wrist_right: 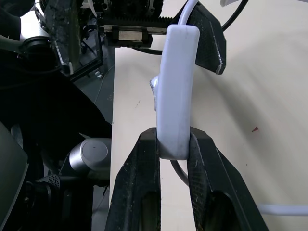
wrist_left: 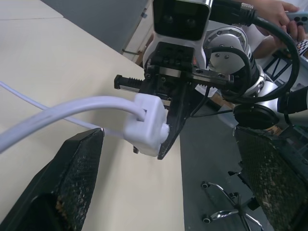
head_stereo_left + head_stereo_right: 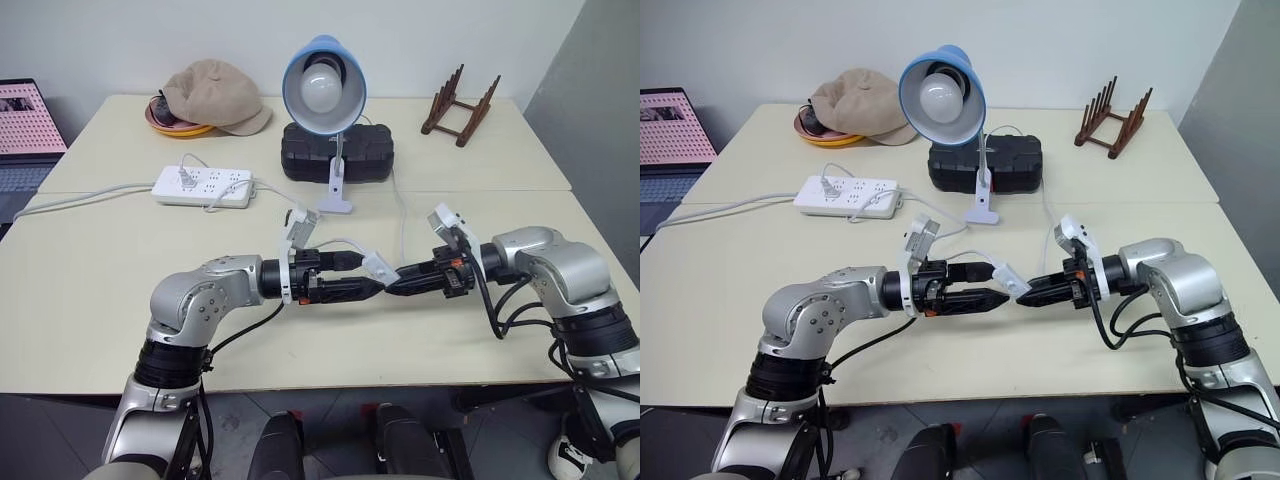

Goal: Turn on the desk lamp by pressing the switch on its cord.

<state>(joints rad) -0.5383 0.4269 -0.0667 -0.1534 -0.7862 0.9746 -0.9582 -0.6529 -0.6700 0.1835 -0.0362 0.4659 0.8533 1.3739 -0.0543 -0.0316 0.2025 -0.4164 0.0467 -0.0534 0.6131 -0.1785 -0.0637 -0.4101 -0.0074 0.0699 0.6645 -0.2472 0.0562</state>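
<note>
Two items resist clear reading. We cannot make out what lies in the orange dish [image 3: 178, 127] at the far left of the table [image 3: 90, 290], as a tan cap [image 3: 216, 95] covers most of it. The laptop [image 3: 27, 125] is cut off by the left edge of the head view.

Beyond the arms we note the desk lamp [image 3: 323, 88], blue shade tilted toward us and bulb unlit, its white clip base just in front of a black case [image 3: 337, 152]. A white power strip [image 3: 203, 186] lies to its left, and a wooden rack [image 3: 460, 106] stands at the far right.

We find both arms raised over the near half of the table, forearms roughly level, pointing at each other. The right gripper [image 1: 172, 147] is clamped on one end of the switch [image 1: 174, 91], holding it above the tabletop, with the rocker visible on one side. The cord [image 2: 57, 115] runs out of the switch and on toward the lamp. The left gripper [image 3: 372, 277] has its fingers spread wide, one finger [image 2: 72, 178] on each side of the switch, not touching it.
</note>
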